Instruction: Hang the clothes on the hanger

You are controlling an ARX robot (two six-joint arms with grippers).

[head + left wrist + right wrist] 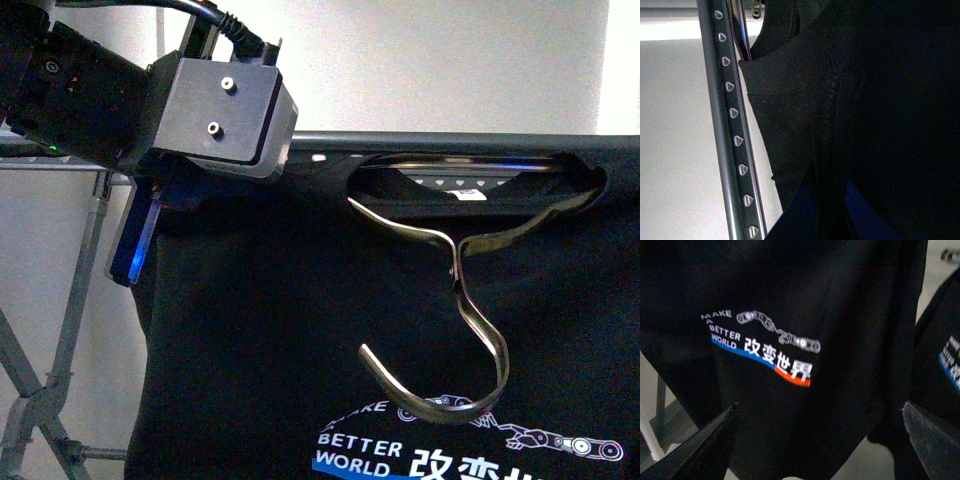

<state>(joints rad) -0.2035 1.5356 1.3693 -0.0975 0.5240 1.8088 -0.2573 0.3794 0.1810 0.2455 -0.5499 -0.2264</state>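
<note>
t-shirt (280,330) isn't hung on the rack rail (420,140) yet; hanger is in the collar, hook dangling free in front. left hand (150,235) at the shirt's 10 o'clock, grip indiscernible; right hand (818,407) spread open. next: keep left at the shirt, bring right arm in toward it.

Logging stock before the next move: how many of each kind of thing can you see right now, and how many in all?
Printed black T-shirts: 2, the draped T-shirt and a second printed shirt, seen only in the right wrist view
Brass coat hanger: 1
Dark-grey clothes rack: 1
Total: 4
</note>
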